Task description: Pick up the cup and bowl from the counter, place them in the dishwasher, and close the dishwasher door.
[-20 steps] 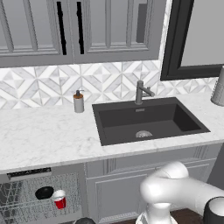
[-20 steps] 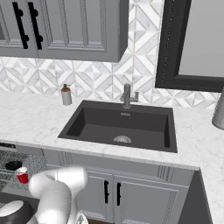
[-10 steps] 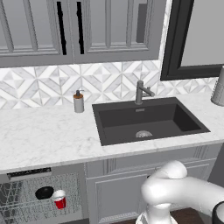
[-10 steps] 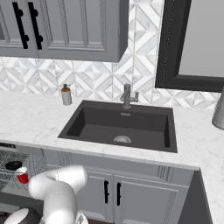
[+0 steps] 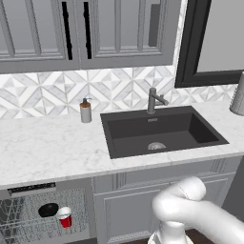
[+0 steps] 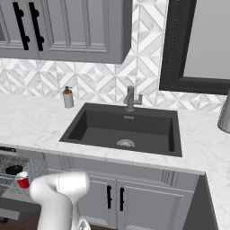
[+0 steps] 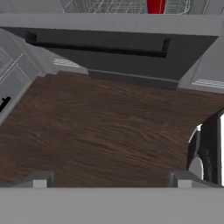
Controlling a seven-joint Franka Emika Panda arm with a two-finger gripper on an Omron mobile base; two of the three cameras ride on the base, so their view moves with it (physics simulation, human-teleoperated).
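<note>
The red cup (image 5: 65, 218) and the black bowl (image 5: 48, 209) sit side by side in the wire rack of the open dishwasher (image 5: 31, 189), under the white marble counter (image 5: 47, 147). The same cup (image 6: 22, 181) and bowl (image 6: 13, 170) appear at the left edge of the right base view. In the hand view my gripper (image 7: 111, 180) is open and empty, low over the wooden floor. Ahead of it is the lowered dishwasher door (image 7: 131, 61) with its black bar handle (image 7: 96, 48), a good way off. The cup (image 7: 155, 6) peeks above the door.
A dark sink (image 5: 159, 131) with a faucet (image 5: 153, 100) is set in the counter, and a light grey soap dispenser (image 5: 86, 110) stands to its left. Grey cabinet doors (image 6: 112, 197) close the space under the sink. Brown wooden floor (image 7: 100, 127) lies open in front of the door.
The arm's dark wrist joint has sunk out of the bottom of both base views. Cup and bowl have not moved.
</note>
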